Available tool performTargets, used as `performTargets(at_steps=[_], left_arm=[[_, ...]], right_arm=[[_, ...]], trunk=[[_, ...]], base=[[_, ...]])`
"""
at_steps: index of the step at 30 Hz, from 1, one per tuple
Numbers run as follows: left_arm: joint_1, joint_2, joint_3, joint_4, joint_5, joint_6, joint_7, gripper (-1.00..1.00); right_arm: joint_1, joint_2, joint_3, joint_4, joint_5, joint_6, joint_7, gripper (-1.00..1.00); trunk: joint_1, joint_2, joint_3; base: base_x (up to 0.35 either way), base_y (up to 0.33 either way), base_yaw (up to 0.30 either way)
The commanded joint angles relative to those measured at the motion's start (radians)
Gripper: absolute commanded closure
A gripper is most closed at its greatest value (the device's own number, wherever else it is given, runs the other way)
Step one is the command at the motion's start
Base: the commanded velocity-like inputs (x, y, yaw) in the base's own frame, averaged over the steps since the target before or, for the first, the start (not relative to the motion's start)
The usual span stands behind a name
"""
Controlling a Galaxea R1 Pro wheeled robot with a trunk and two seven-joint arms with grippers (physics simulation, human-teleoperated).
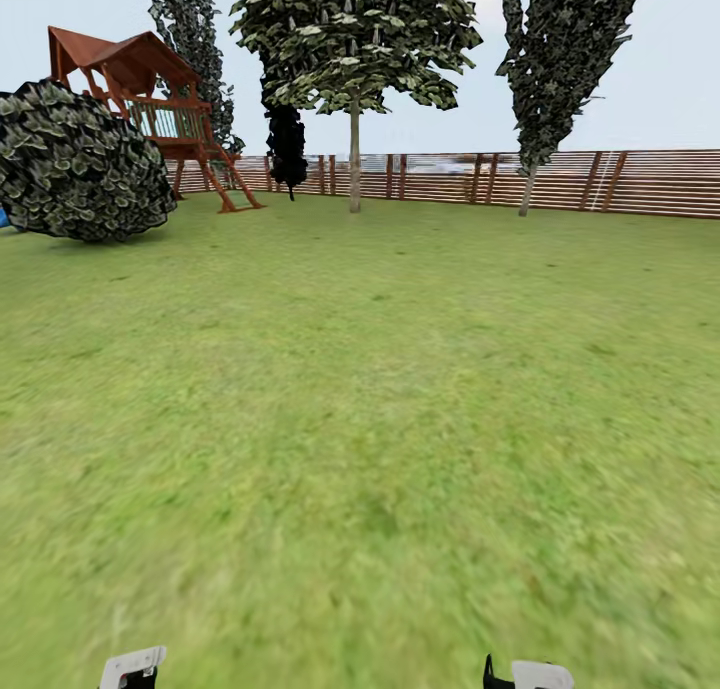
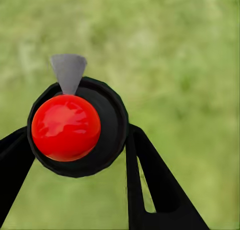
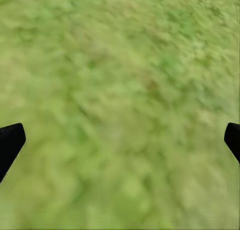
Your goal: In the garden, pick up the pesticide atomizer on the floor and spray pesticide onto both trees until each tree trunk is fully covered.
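Observation:
The pesticide atomizer (image 2: 75,127) is seen from above in the left wrist view: a dark round body, a glossy red top and a grey nozzle. My left gripper (image 2: 77,152) is shut on it, with a black finger (image 2: 157,185) on each side, over grass. My right gripper (image 3: 120,145) is open above bare lawn, holding nothing. In the head view, far ahead by the fence, stand two trees: one trunk (image 1: 354,154) near the middle and another trunk (image 1: 527,191) to the right. The stone slab floor is out of view.
Green lawn (image 1: 360,419) stretches to a brown slat fence (image 1: 640,181). A large round bush (image 1: 80,164) and a red wooden playhouse (image 1: 150,99) stand at the back left. A narrow black-leaved tree (image 1: 287,144) is beside the middle tree. My wrists (image 1: 132,667) show at the lower edge.

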Motion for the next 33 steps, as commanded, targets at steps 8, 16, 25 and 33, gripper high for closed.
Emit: performTargets(at_steps=[8, 16, 25, 33], left_arm=[[-0.001, -0.002, 0.008, 0.001, -0.01, -0.004, -0.003, 1.0], [-0.001, -0.002, 0.008, 0.001, -0.01, -0.004, -0.003, 1.0], [-0.001, -0.002, 0.008, 0.001, -0.01, -0.004, -0.003, 1.0], [-0.001, -0.002, 0.008, 0.001, -0.01, -0.005, -0.003, 1.0]], right_arm=[[-0.001, 0.0, -0.008, 0.001, 0.011, -0.002, -0.005, -1.0], [-0.001, 0.0, -0.008, 0.001, 0.011, -0.002, -0.005, -1.0], [-0.001, 0.0, -0.008, 0.001, 0.011, -0.002, -0.005, -1.0], [-0.001, 0.0, -0.008, 0.001, 0.011, -0.002, -0.005, -1.0]], trunk=[[0.0, 0.0, -0.001], [0.0, 0.0, -0.001], [0.0, 0.0, -0.001], [0.0, 0.0, -0.001]], base=[[0.338, 0.0, 0.0], [0.338, 0.0, 0.0], [0.338, 0.0, 0.0], [0.338, 0.0, 0.0]])
